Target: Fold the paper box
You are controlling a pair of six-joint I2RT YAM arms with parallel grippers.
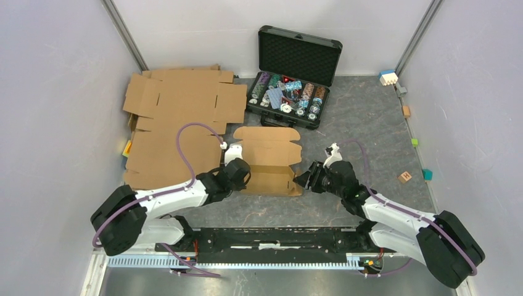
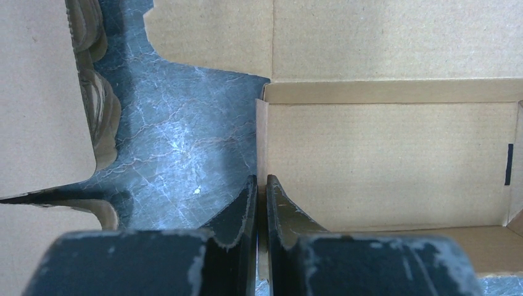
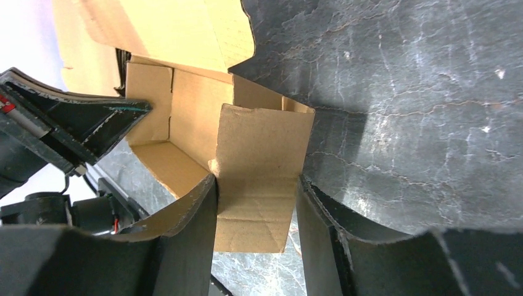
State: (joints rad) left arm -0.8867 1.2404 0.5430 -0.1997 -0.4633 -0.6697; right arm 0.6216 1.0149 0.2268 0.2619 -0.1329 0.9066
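The paper box [image 1: 268,157] lies mid-table, a brown die-cut mailer with its near tray part folded up and its lid flap flat behind. My left gripper [image 1: 245,176] is at the box's left end, shut on the upright left side wall [image 2: 261,142]; the tray's inside [image 2: 382,160] shows to its right. At the box's right end, my right gripper [image 1: 306,179] stands open with its fingers on either side of the raised right side flap [image 3: 262,148]. That flap fills most of the gap at the right gripper [image 3: 258,185].
Bigger flat cardboard sheets [image 1: 179,117] lie at the back left. An open black case of chips [image 1: 290,92] stands behind the box. Small coloured blocks [image 1: 405,177] sit along the right side, one white [image 1: 388,78] in the back corner. Grey walls enclose the table.
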